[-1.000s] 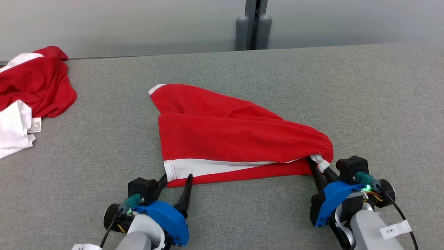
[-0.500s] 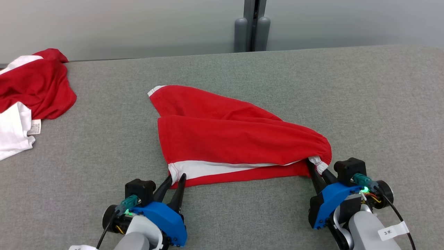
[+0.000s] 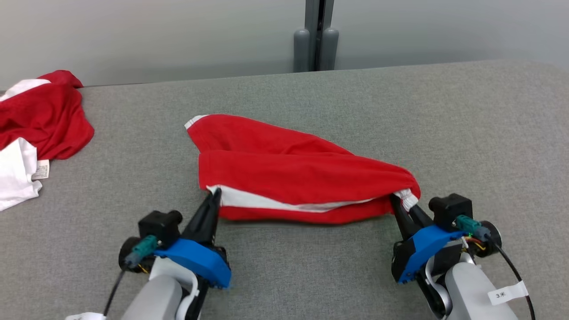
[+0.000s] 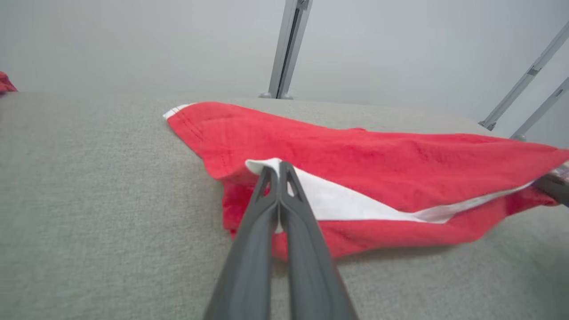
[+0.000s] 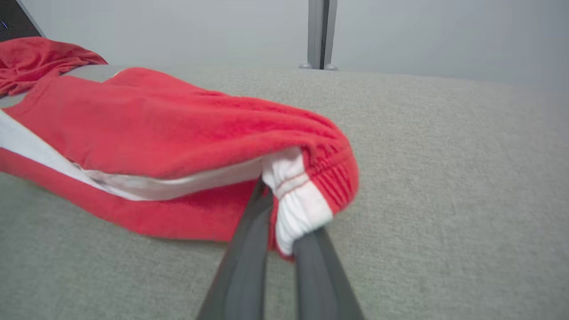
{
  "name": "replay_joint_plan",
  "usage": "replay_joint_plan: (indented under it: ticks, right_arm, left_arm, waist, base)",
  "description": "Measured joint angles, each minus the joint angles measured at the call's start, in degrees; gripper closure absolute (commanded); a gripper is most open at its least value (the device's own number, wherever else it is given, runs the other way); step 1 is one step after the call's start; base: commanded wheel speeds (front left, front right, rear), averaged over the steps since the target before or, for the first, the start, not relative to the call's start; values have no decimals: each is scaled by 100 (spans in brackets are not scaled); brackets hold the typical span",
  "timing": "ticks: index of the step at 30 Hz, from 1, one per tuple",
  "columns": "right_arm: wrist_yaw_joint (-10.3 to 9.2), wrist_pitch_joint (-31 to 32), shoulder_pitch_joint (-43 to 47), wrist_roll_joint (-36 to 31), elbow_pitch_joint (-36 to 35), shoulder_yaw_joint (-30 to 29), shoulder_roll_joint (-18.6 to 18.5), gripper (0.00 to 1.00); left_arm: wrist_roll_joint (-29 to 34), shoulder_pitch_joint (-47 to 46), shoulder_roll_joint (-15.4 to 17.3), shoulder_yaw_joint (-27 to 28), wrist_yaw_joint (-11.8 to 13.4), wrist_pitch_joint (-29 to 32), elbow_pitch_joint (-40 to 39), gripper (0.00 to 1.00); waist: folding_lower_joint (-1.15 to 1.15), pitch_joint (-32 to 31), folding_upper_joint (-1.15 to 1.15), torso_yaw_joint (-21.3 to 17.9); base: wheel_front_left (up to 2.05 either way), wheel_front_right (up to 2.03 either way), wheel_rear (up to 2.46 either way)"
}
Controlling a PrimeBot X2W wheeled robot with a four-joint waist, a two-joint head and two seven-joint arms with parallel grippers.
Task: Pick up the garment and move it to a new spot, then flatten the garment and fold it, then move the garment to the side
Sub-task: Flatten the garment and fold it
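The garment (image 3: 293, 171) is a pair of red shorts with a white side stripe, lying across the middle of the grey table (image 3: 311, 275). My left gripper (image 3: 214, 194) is shut on its near left corner, at the white stripe (image 4: 338, 202); in the left wrist view the left gripper (image 4: 278, 166) has both fingers pressed together over the hem. My right gripper (image 3: 400, 200) is shut on the white elastic waistband (image 5: 295, 204) at the near right end. The near edge of the garment (image 5: 155, 133) hangs lifted off the table between the two grippers.
Another red and white piece of clothing (image 3: 35, 129) lies bunched at the table's far left edge. A grey post (image 3: 314, 38) stands behind the table against a pale wall. Bare grey table surface lies to the right and in front of the shorts.
My left gripper went from open around the near left corner to shut on it. Both grippers have raised the garment's near edge. The camera has shifted slightly.
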Motion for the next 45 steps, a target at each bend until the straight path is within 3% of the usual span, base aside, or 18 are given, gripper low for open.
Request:
replay_joint_plan:
  ticks: [6, 14, 21, 26, 33, 39, 45]
  right_arm:
    - [0, 170, 10, 563, -1024, 249, -201, 100]
    - [0, 1001, 239, 1172, -3300, 308, -655, 100]
    - [0, 1911, 347, 1418, -5221, 107, -925, 100]
    - [0, 2383, 308, 1519, -5904, -71, -906, 100]
    - [0, 2573, -399, 1543, -5349, 174, -948, 100]
    - [0, 2206, -2126, 1390, -4035, 525, -924, 100]
    - [0, 1439, -3922, 814, -2449, 514, -580, 100]
  left_arm:
    - [-142, 126, 214, 450, 5, -113, -1136, 100]
    - [-151, 404, 635, 977, 160, -92, -3448, 100]
    - [-182, 215, 1138, 1427, 391, 495, -5383, 100]
    - [-353, -137, 1301, 1594, 495, 992, -6032, 100]
    - [-566, -932, 1371, 1630, 394, 1191, -5546, 100]
    - [-432, -2352, 1412, 1507, 190, 918, -4482, 100]
    - [-294, -3815, 1338, 1451, 114, 463, -3240, 100]
  waist:
    - [0, -211, 0, 53]
    - [-1, -600, 0, 73]
    - [-2, -739, 0, 4]
    - [-2, -603, 0, -36]
    - [0, -53, 0, -116]
    - [1, 600, 0, -177]
    - [1, 1212, 0, -186]
  base:
    - [0, 0, 0]
    - [0, 0, 0]
    - [0, 0, 0]
    - [0, 0, 0]
    - [0, 0, 0]
    - [0, 0, 0]
    - [0, 0, 0]
